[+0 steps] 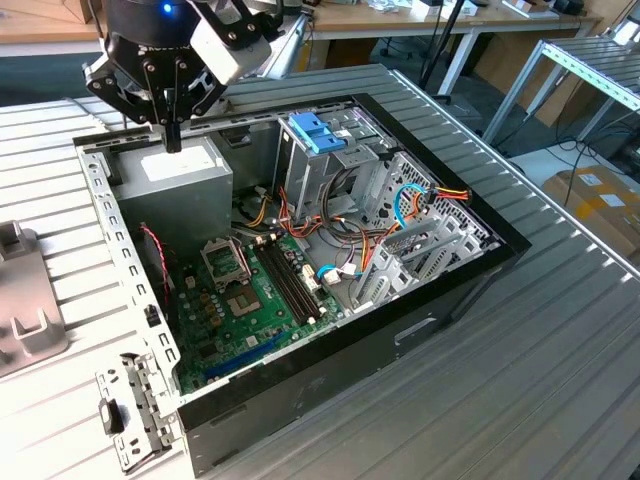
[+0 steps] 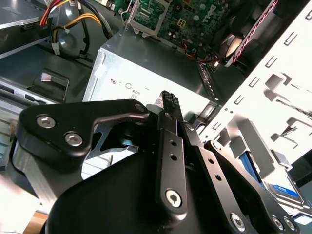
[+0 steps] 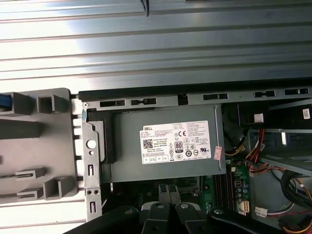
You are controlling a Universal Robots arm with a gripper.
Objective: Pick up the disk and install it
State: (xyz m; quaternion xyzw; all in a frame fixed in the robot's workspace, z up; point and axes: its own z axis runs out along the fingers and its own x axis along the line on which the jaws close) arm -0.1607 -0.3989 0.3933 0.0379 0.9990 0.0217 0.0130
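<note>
Status: the pick has not been made. The gripper (image 1: 173, 138) hangs over the power supply (image 1: 175, 178), at the corner of the open case (image 1: 420, 325) on the exterior view's left. Its tips are just above the supply's labelled top. From these pictures I cannot tell whether they touch it.

Hand: the jaws are pressed together with nothing between them. In both wrist views the fingers (image 2: 168, 102) lie side by side with no gap.

Disk: in the second wrist view the disk (image 2: 282, 190) stands on edge outside the case, beyond the perforated side wall, with its blue carrier edge showing. It is apart from the gripper. In the first wrist view a blue sliver sits at the picture's edge in the grey fixture (image 3: 44, 146) beside the case. I judge this to be the same disk, though too little shows to be sure.

Destination: I take the drive cage (image 1: 335, 175) to be the install site. It carries a blue latch (image 1: 315, 132) on top.

Judgement: the work is at the approach stage. A grasp calls for the jaws to part, the arm to cross the case wall to the fixture, and the fingers to line up across the carrier's long sides. The hazard I note is clipping that wall.
</note>
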